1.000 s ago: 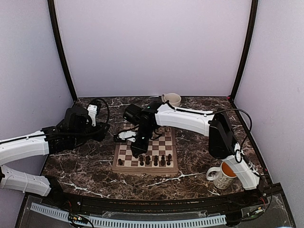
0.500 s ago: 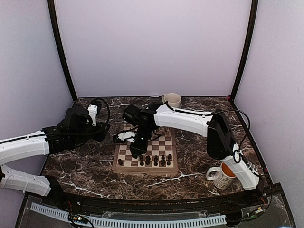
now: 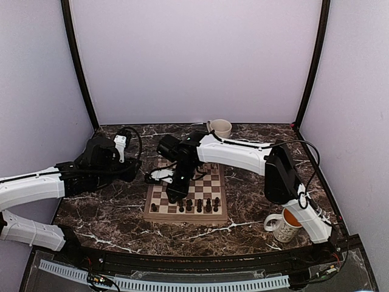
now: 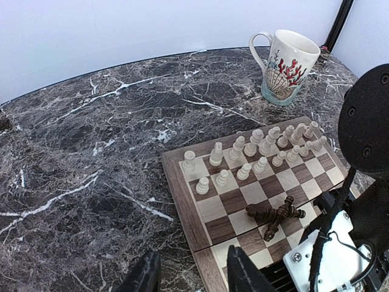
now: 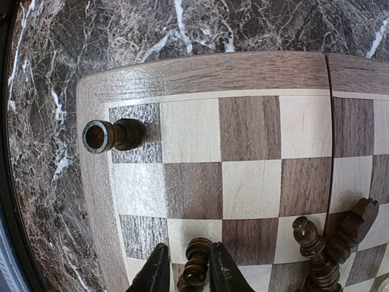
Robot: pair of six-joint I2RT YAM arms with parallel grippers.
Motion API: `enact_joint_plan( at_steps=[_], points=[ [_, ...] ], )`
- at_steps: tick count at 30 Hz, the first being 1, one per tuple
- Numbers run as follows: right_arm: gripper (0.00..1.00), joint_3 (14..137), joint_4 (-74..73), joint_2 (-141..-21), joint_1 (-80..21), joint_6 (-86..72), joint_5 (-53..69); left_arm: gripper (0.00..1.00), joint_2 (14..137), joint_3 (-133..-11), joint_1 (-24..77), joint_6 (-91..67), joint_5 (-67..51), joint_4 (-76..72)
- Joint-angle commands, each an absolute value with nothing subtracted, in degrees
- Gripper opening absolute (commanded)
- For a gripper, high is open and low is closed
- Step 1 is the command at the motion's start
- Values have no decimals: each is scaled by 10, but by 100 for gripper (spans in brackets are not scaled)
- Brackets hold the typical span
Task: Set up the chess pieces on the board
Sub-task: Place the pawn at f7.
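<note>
Right gripper (image 5: 188,255): narrow, straddling a dark chess piece (image 5: 197,260) at the near left of the board (image 5: 200,74) — grip cannot be told.
Left gripper (image 4: 193,258): wide, holding nothing, left of board.
White pieces (image 4: 261,149): far rows.

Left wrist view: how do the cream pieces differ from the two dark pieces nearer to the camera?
Colour: the cream pieces are pale, the two dark pieces brown-black. Pose: the cream pieces stand upright; the two dark pieces lie on their sides, crossed. Order: the cream pieces form two rows at the far side; the two dark pieces are loose. All rest on the board.
</note>
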State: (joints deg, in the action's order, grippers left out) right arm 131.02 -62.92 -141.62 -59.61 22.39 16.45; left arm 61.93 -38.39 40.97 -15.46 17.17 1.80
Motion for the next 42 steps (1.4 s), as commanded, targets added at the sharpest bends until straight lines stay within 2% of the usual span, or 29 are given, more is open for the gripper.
enact_joint_plan(
  at_steps=[1, 27, 32, 37, 42],
  points=[
    [23, 1323, -629, -1422, -603, 223, 177, 39, 615, -377, 406, -154, 170, 11],
    [24, 1336, -628, -1424, -611, 223, 150, 40, 613, -366, 405, -158, 167, 6],
    [29, 1351, -635, -1392, -604, 232, 163, 41, 620, -384, 405, -155, 154, 30],
    [32, 1345, -641, -1330, -565, 231, 226, 42, 657, -437, 401, -141, 99, 96],
    [32, 1260, -622, -1255, -494, 232, 282, 40, 732, -497, 401, -118, 31, 151]
  ],
)
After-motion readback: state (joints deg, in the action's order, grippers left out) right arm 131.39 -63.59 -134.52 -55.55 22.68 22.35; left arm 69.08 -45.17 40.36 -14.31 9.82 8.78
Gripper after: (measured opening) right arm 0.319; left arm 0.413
